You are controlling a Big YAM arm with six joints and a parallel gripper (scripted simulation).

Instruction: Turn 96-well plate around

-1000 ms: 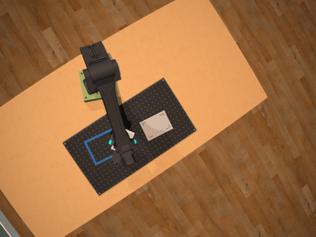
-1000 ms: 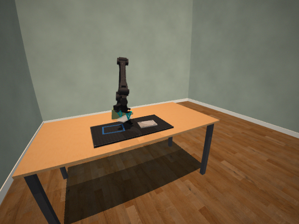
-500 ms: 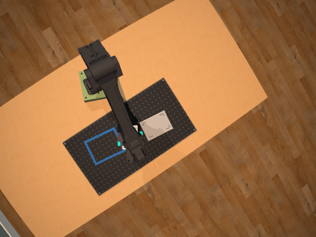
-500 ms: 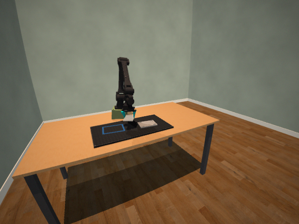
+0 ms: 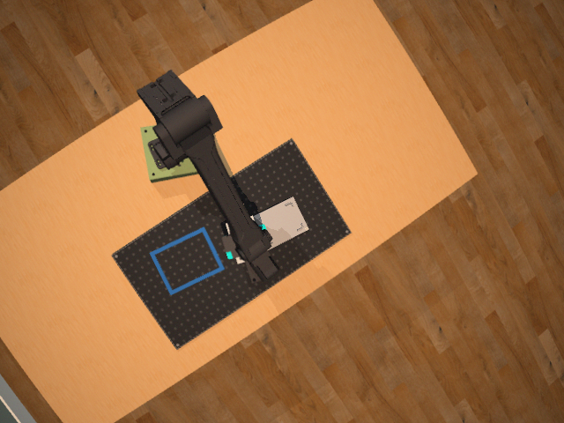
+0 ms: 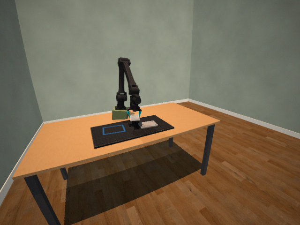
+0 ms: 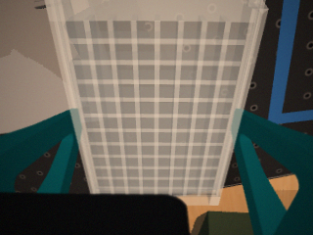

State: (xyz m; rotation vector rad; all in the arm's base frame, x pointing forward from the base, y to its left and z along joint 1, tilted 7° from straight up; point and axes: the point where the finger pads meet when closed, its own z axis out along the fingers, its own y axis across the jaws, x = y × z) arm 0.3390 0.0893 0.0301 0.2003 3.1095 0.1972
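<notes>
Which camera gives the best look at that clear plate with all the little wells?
The wrist view: the 96-well plate fills the picture, its well grid plain, gripped by the teal claw. The exterior view shows it small, held above the black deck. In the top view the arm hides nearly all of it.

nest [image 5: 291, 218] surface unobstructed; plate [image 7: 156, 108] fills tool.

You see an orange surface [image 6: 60, 145] on dark legs [image 6: 206, 152], standing on a wood plank floor [image 6: 242, 169]. Grey-green walls [image 6: 96, 48] with a pale baseboard [image 6: 242, 118] close the room at twelve and three o'clock.
</notes>
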